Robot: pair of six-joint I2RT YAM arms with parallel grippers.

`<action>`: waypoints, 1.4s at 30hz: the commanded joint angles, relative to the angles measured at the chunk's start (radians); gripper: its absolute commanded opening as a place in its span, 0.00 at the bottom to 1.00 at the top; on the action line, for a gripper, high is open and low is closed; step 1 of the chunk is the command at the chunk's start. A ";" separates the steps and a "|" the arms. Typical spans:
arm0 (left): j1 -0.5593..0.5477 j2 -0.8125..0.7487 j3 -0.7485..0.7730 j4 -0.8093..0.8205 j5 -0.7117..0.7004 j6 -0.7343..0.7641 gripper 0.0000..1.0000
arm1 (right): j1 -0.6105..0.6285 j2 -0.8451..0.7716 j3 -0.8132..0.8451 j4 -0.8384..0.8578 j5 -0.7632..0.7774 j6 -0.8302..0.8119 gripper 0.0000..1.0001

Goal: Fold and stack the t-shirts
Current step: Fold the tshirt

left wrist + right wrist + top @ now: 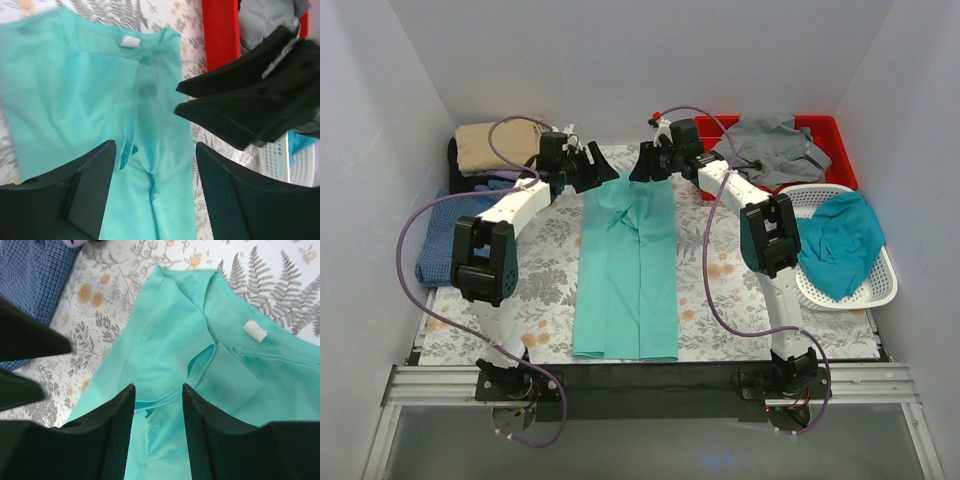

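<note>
The mint green t-shirt [625, 270] lies on the floral cloth [545, 270] between the 2 arms, its sides already folded in to a long strip. At its far collar end the left gripper [600, 172] and right gripper [645, 165] hover, jaws apart, holding nothing. Crosswise folds and stacking remain. Beyond, a tan tee [495, 145] sits folded; a grey tee [770, 140] and a teal tee [840, 240] wait unfolded.

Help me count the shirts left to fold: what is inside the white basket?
A crumpled teal t-shirt lies in the white basket, spilling over most of its floor. Only this one shows. Whatever might lie beneath it is covered and cannot be seen.
</note>
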 commanded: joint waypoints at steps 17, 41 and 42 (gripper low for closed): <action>0.002 -0.328 -0.245 0.039 -0.256 0.024 0.64 | -0.007 0.170 0.114 0.091 -0.080 0.085 0.49; 0.002 -0.320 -0.260 0.030 -0.270 0.034 0.64 | -0.012 0.274 0.183 0.160 -0.151 0.159 0.24; 0.002 -0.319 -0.260 0.030 -0.267 0.035 0.64 | -0.012 0.277 0.191 0.160 -0.149 0.165 0.24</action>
